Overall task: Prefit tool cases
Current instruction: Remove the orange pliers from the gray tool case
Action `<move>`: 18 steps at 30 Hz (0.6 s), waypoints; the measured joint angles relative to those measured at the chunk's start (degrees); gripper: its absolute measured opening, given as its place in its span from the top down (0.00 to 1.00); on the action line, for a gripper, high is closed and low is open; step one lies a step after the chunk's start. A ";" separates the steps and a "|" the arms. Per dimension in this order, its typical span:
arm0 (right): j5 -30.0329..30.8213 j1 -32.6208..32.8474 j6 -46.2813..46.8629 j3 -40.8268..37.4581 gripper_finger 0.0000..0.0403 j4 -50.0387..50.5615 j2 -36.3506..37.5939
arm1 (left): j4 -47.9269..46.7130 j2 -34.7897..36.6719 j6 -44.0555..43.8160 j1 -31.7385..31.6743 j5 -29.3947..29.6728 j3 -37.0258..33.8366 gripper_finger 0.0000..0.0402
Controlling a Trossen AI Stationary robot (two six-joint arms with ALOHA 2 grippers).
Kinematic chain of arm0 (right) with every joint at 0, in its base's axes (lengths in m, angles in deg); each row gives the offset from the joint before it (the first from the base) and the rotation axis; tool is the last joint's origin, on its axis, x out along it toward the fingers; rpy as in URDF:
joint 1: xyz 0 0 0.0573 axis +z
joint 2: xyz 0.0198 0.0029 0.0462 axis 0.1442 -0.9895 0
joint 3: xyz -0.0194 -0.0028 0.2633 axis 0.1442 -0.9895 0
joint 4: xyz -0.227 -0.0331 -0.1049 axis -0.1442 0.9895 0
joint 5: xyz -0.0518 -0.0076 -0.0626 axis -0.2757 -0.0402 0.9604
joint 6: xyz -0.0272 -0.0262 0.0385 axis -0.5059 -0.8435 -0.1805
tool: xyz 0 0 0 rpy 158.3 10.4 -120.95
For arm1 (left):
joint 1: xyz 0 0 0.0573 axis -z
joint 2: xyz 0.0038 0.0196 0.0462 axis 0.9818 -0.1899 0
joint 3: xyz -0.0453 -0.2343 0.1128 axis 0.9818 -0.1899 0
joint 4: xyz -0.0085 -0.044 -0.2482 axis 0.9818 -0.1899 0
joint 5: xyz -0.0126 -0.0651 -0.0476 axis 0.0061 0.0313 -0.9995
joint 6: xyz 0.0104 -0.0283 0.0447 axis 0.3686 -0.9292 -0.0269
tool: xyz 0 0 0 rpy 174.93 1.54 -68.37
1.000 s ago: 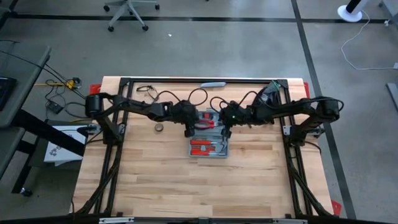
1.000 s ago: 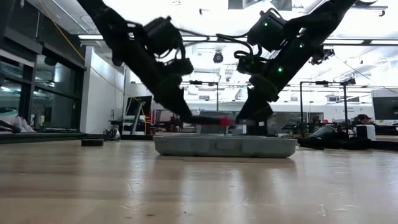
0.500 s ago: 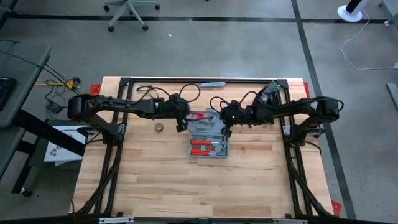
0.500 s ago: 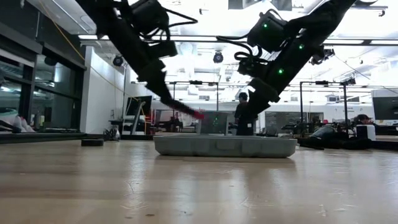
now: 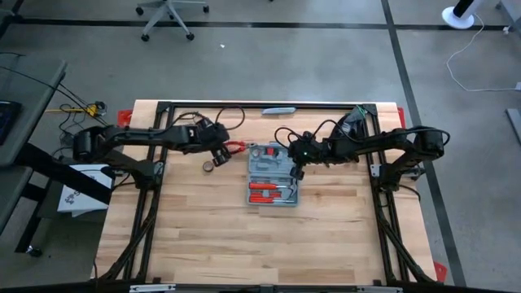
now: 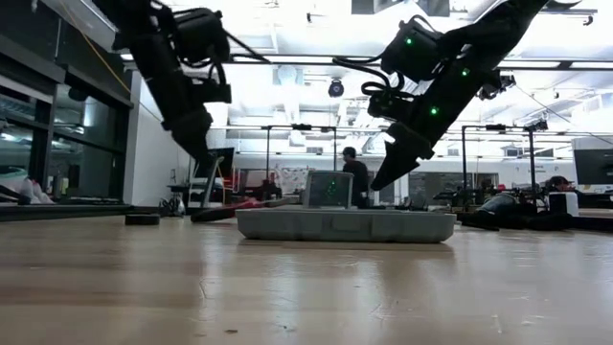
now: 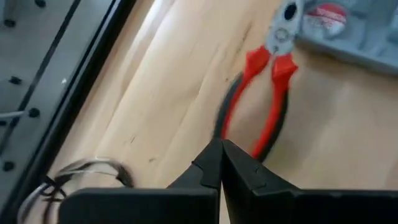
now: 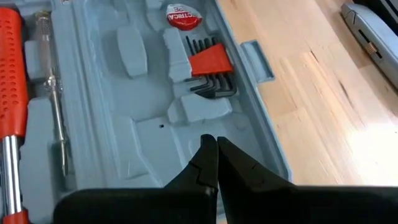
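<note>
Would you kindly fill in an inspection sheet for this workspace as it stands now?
Surface: wooden table, bare at the front.
Job's things: grey-blue tool case lying open mid-table, with hex keys and a red-handled tool in its slots.
Clutter: red-handled pliers lying on the wood beside the case; small dark round item near them; a grey flat object at the far edge.
Grippers: left gripper shut, empty, just short of the pliers; right gripper shut, empty, above the case.
Cables: looped on both arms; more on the floor left of the table.
Surroundings: office chair, a person in the background.
</note>
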 joint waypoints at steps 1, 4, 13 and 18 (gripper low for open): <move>0.00 0.00 0.00 0.00 1.00 -0.02 0.00 | 2.15 0.00 0.01 -0.21 -0.59 -1.05 0.99; 0.00 0.00 0.00 0.04 1.00 -0.29 0.02 | 11.59 -0.04 0.07 -0.23 -2.77 -4.39 1.00; 0.00 0.00 0.00 0.07 1.00 -2.09 0.02 | 30.61 -1.92 0.71 -0.84 -19.83 -9.07 1.00; -0.01 0.00 0.00 0.07 1.00 -2.56 0.02 | 30.88 -7.19 0.09 -0.99 -22.27 -9.07 1.00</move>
